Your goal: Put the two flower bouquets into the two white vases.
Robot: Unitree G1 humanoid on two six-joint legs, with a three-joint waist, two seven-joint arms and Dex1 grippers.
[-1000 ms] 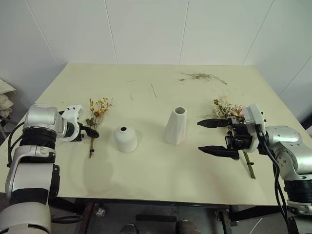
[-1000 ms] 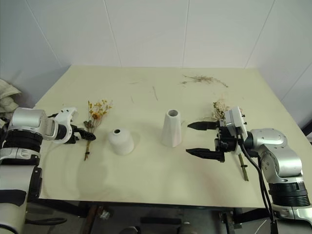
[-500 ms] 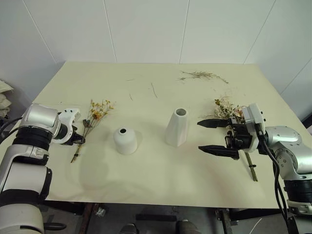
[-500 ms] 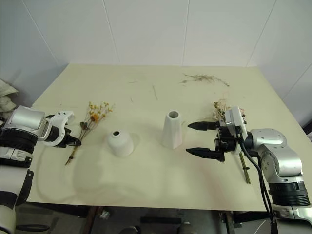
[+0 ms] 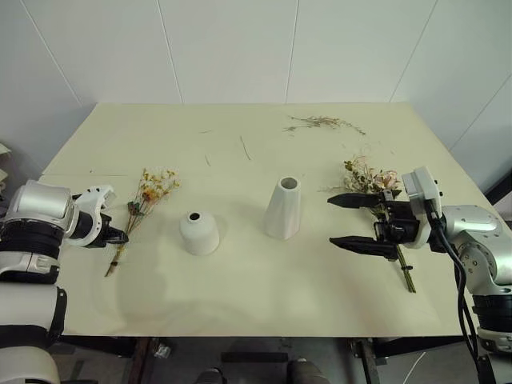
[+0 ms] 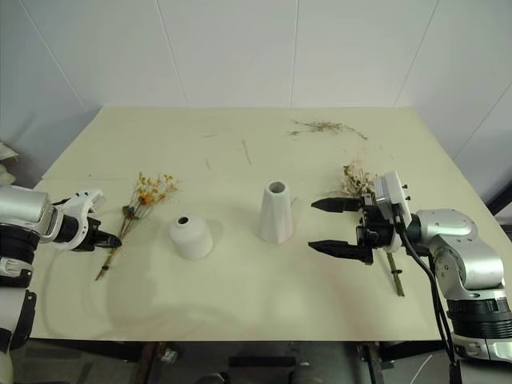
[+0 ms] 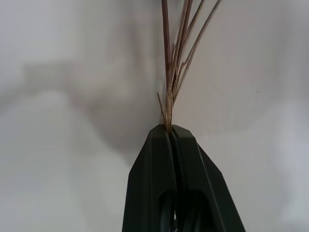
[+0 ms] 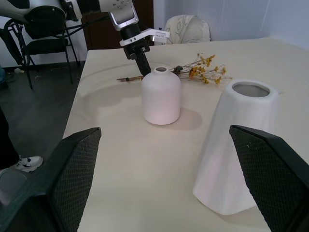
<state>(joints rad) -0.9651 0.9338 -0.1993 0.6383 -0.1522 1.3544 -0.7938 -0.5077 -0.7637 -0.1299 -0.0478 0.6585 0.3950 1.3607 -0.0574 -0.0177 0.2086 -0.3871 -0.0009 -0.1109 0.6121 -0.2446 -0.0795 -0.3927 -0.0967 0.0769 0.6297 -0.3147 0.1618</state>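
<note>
Pinching thin stems of yellow-orange bouquet [image 5: 144, 204], left of squat vase [image 5: 198, 233]: left gripper [image 5: 114, 238], clamped shut; slippage likely; right gripper [image 5: 352, 222] gaping empty right of cone vase [image 5: 282, 207], cream-pink bouquet [image 5: 376, 192] beyond; knock risk.

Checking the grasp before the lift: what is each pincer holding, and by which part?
The left pincer pinches the yellow-orange bouquet by its thin stems. The right pincer holds nothing.

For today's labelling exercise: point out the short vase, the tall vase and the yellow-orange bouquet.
short vase [image 5: 199, 234], left eye view, on its domed body.
tall vase [image 5: 283, 211], left eye view, mid-wall of the cone.
yellow-orange bouquet [image 5: 154, 185], left eye view, on the flower heads.
</note>
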